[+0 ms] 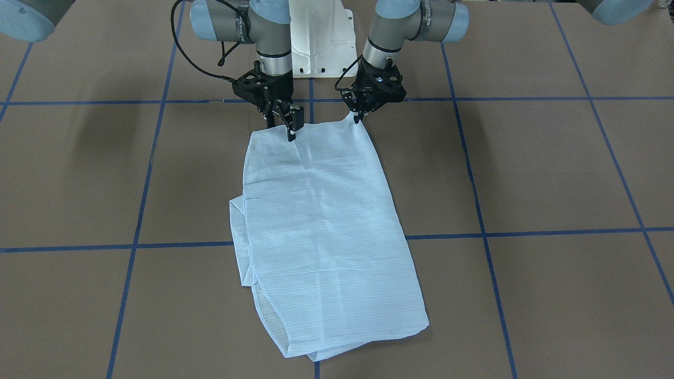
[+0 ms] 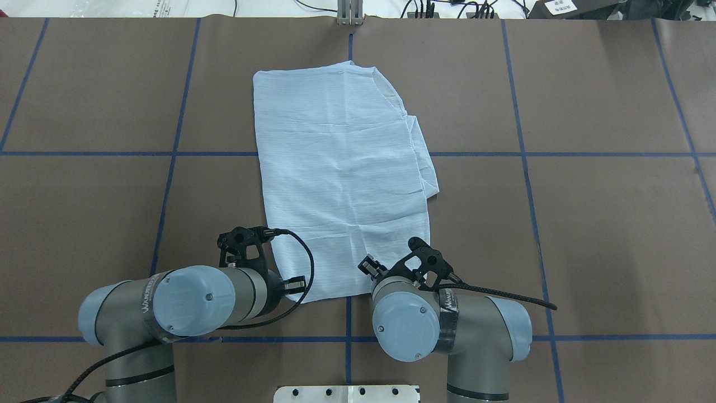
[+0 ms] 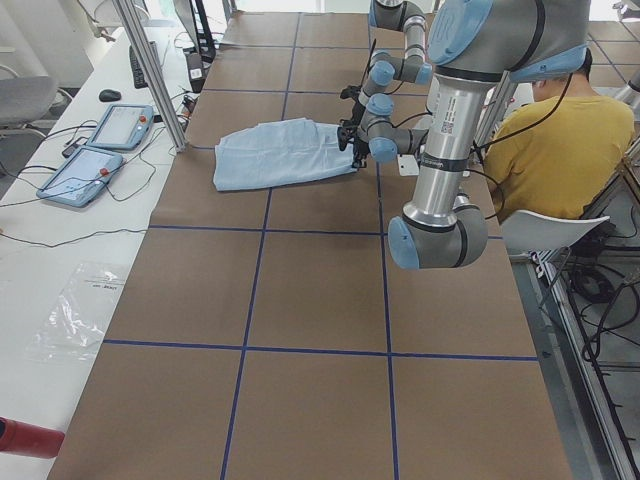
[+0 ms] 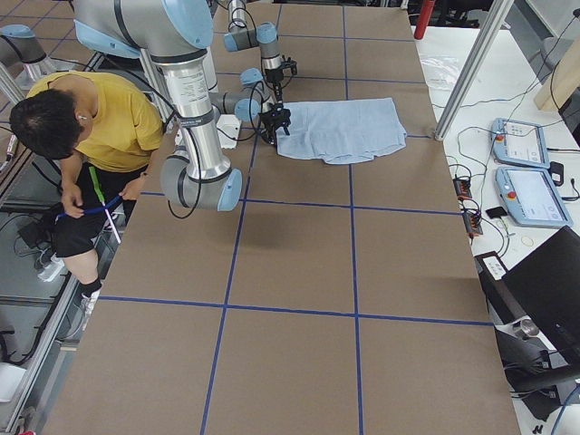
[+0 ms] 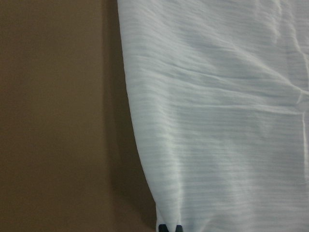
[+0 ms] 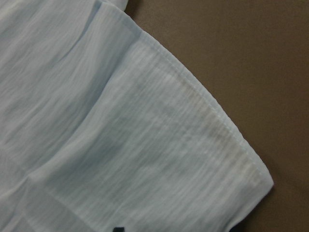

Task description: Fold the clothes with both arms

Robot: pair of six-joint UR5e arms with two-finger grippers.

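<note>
The pale blue striped shirt (image 1: pixel 321 221) (image 2: pixel 341 168) lies folded into a long panel on the brown table, running away from the robot. My left gripper (image 1: pixel 357 119) is shut on the shirt's near corner, which rises into a small peak; in the left wrist view (image 5: pixel 171 228) its tips are together at the cloth's edge. My right gripper (image 1: pixel 281 129) is open over the other near corner. One tip just shows at the bottom of the right wrist view (image 6: pixel 177 228), with the hemmed corner (image 6: pixel 251 169) to its right. In the overhead view both grippers stick out past the wrists.
The white pedestal base (image 1: pixel 318 42) stands just behind the grippers. Blue tape lines (image 1: pixel 137 245) grid the table. A person in a yellow shirt (image 4: pixel 100 127) sits behind the robot. Teach pendants (image 4: pixel 521 172) lie on the side bench beyond a metal post (image 2: pixel 349 14).
</note>
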